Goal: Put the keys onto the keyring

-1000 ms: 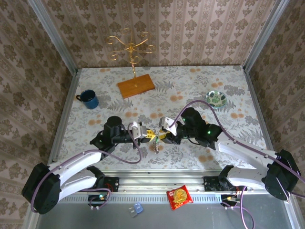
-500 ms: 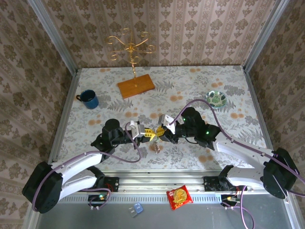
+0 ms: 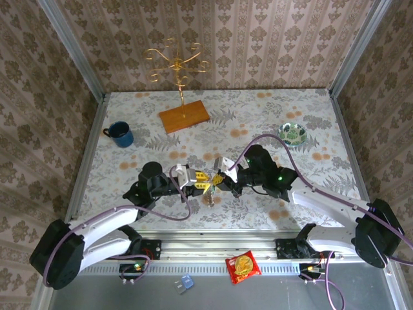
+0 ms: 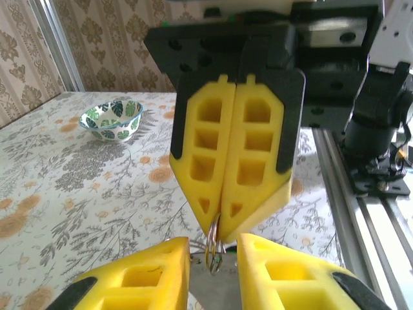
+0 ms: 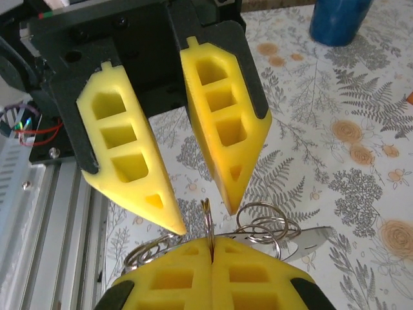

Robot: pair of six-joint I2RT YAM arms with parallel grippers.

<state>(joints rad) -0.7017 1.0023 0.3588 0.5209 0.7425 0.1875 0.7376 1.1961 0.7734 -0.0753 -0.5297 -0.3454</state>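
My right gripper [image 5: 211,242] is shut on the keyring [image 5: 206,216], a thin double-wire metal ring seen edge-on that sticks up from between its pads. More linked rings [image 5: 258,223] and a silvery key blade [image 5: 313,239] hang beside it. My left gripper [image 4: 213,258] is open, one finger on each side of that ring [image 4: 216,242], and I cannot tell whether they touch it. From above, the two grippers meet tip to tip at the table's near middle, left [image 3: 200,181] and right [image 3: 219,180], with the keys [image 3: 209,197] dangling below them.
A blue mug [image 3: 120,134] stands at the far left. A gold branching stand on a wooden base [image 3: 184,115] is at the back. A patterned bowl [image 3: 292,133] sits at the right. A red snack packet [image 3: 242,266] lies off the table in front.
My right gripper has closed onto the ring. My left gripper, shut before, has opened. Both grippers have stayed nearly in place.
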